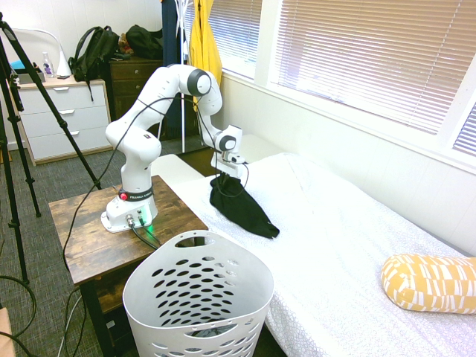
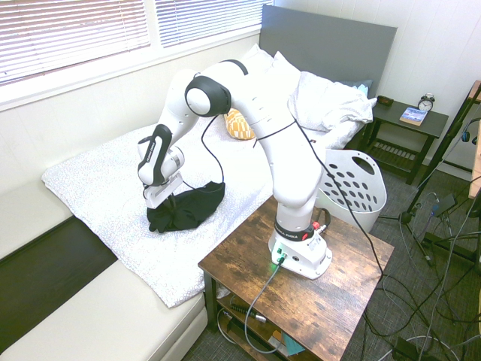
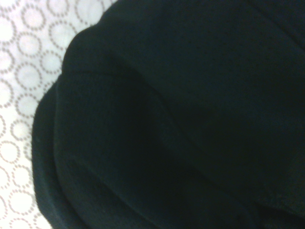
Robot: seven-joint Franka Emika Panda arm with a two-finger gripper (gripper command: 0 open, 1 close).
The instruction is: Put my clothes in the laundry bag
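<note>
The clothes [image 1: 239, 210] are one black garment lying on the white bed cover near the bed's foot end, also seen in the second exterior view [image 2: 189, 208]. My gripper [image 1: 225, 175] [image 2: 166, 200] is shut on the garment's near end, which is drawn up into a small peak while the rest trails flat on the bed. Black fabric [image 3: 181, 119] fills the wrist view over the dotted cover. The laundry bag [image 1: 197, 297] [image 2: 353, 188], a white holed basket, stands on the floor beside the bed and the arm's table.
The arm stands on a wooden side table [image 1: 82, 230] against the bed. A yellow patterned pillow [image 1: 428, 282] lies further up the mattress, near white pillows [image 2: 323, 98]. A yellow garment [image 1: 204, 41] hangs by the window, beside a dresser [image 1: 63, 119].
</note>
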